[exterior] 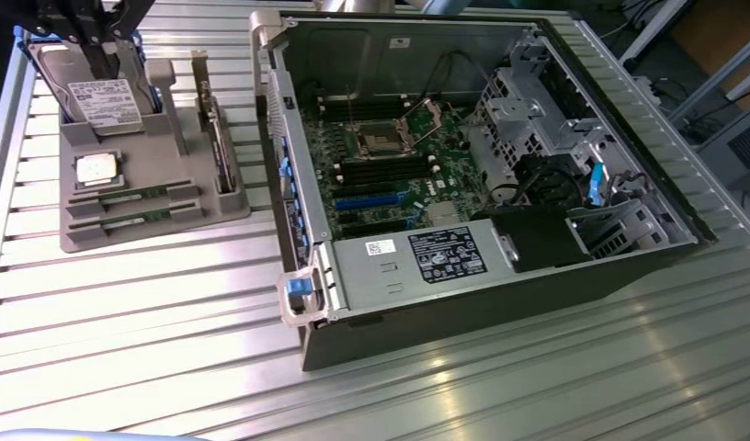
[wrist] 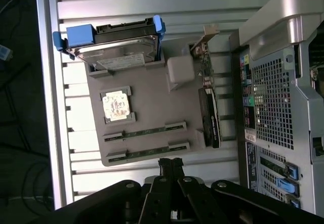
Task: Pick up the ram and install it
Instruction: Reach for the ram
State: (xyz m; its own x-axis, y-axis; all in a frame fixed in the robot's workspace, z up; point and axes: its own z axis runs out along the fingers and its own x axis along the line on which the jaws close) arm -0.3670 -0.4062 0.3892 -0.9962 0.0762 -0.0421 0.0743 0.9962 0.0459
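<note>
counter: one slatted metal counter carried everything you needed, so each part sat within the arm's reach.
computer case: one, laid on its side with the panel off, at three o'clock in the exterior view, so its motherboard faced up for you.
holder: one grey holder at nine o'clock from the computer case, with shaped pockets that kept each part fixed and reachable.
hard drive: one, stood on edge at the holder's twelve o'clock end.
gripper: one, closed with nothing between its fingers, hanging over the hard drive at eleven o'clock in the exterior view.
expansion card: one, upright along the holder's three o'clock side.
ram: two sticks alike, lying parallel in slots at the holder's six o'clock end. I judge they sat edge-up so your gripper could pinch them. Neither was lifted.
processor chip: one, flat in its recess between the hard drive and the ram.
</note>
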